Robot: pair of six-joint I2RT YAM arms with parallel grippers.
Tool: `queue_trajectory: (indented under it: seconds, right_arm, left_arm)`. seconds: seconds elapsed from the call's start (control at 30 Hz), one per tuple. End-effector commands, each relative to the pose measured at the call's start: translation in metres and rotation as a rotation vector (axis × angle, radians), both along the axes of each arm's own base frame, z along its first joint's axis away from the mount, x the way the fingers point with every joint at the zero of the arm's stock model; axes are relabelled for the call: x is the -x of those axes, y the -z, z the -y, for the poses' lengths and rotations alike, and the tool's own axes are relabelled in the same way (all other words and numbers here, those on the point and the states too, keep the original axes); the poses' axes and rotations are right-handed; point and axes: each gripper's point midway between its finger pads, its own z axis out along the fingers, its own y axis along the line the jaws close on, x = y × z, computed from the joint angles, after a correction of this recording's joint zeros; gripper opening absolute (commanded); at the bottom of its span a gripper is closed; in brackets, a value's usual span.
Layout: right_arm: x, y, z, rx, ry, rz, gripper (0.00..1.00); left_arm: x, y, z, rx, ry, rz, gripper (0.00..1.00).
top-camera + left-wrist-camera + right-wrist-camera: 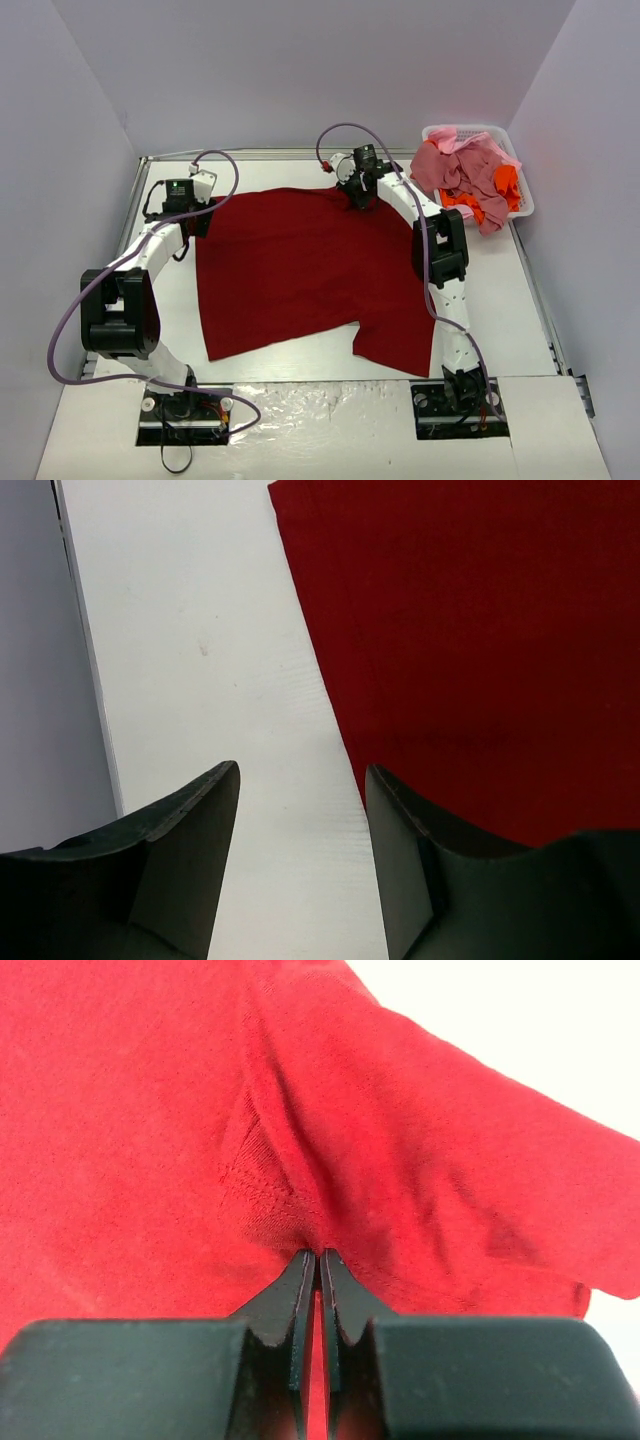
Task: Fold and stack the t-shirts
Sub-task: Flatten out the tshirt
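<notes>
Your red t-shirt (290, 275) lies spread nearly flat in the middle of the table (500, 300), with its far edge running between the two wrists. The right gripper (318, 1258) is at that far edge, clamped tight on a pinch of the cloth beside a stitched seam. The fabric gathers into a ridge that runs away from the fingertips. From this close I can't tell whether that seam is collar or sleeve.

The left gripper (300, 770) is spread wide with nothing in it, at the shirt's far left corner. Watch this relation: in its wrist view the shirt's left edge passes just inside the right-hand finger (400, 850), so most of the gap sits over bare table. The cloth lies to that gripper's right. I judge you will need to shift it toward the shirt before closing, or it will bite nothing.

The basket (522, 185) of pink and orange clothes sits at the far right, close beside the red shirt.
</notes>
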Motion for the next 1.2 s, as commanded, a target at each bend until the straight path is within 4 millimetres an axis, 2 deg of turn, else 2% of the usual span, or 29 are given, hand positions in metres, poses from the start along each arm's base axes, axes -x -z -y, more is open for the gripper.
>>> queue_trajectory:
  seconds: [0.0, 0.3, 0.43, 0.67, 0.77, 0.83, 0.9, 0.93, 0.97, 1.0, 1.07, 1.1, 1.13, 1.17]
  right_arm:
    - [-0.014, -0.032, -0.001, -0.001, 0.027, 0.074, 0.0]
    - [-0.038, -0.053, 0.0, 0.019, 0.033, 0.182, 0.0]
    - [-0.051, -0.053, -0.001, 0.035, 0.035, 0.223, 0.0]
    - [-0.081, -0.081, -0.008, 0.043, 0.025, 0.364, 0.0]
    - [-0.093, -0.087, -0.012, 0.055, 0.009, 0.431, 0.0]
    - [-0.1, -0.084, -0.016, 0.064, 0.009, 0.461, 0.0]
    - [-0.112, -0.091, -0.018, 0.091, 0.005, 0.534, 0.0]
    - [-0.122, -0.091, -0.022, 0.092, 0.008, 0.587, 0.0]
    - [-0.129, -0.096, -0.019, 0.112, 0.032, 0.634, 0.0]
    - [-0.134, -0.089, -0.022, 0.133, 0.015, 0.658, 0.0]
    - [-0.147, -0.1, -0.024, 0.146, 0.036, 0.767, 0.0]
    - [-0.152, -0.088, -0.023, 0.178, 0.036, 0.795, 0.0]
    - [-0.16, -0.103, -0.027, 0.167, 0.062, 0.893, 0.0]
    - [-0.163, -0.103, -0.028, 0.186, 0.066, 0.929, 0.0]
  left_arm:
    - [-0.004, -0.004, -0.001, 0.015, -0.01, 0.021, 0.52]
    - [-0.003, -0.003, -0.001, 0.015, -0.012, 0.016, 0.52]
    - [-0.003, -0.003, -0.003, 0.006, -0.017, 0.013, 0.52]
    - [-0.003, -0.001, -0.007, -0.011, -0.037, 0.006, 0.52]
    - [-0.003, 0.002, -0.01, -0.02, -0.042, -0.004, 0.52]
    - [-0.002, 0.004, -0.011, -0.029, -0.047, -0.011, 0.52]
    - [-0.001, 0.008, -0.012, -0.034, -0.049, -0.017, 0.52]
    - [-0.001, 0.009, -0.026, -0.036, -0.082, -0.018, 0.52]
    - [-0.001, 0.01, -0.028, -0.039, -0.086, -0.021, 0.52]
    - [-0.001, 0.011, -0.028, -0.037, -0.089, -0.022, 0.52]
    - [-0.001, 0.015, -0.029, -0.042, -0.093, -0.034, 0.52]
    - [0.0, 0.018, -0.03, -0.042, -0.095, -0.041, 0.52]
    - [0.0, 0.018, -0.031, -0.043, -0.097, -0.041, 0.52]
    - [0.001, 0.02, -0.032, -0.045, -0.097, -0.046, 0.52]
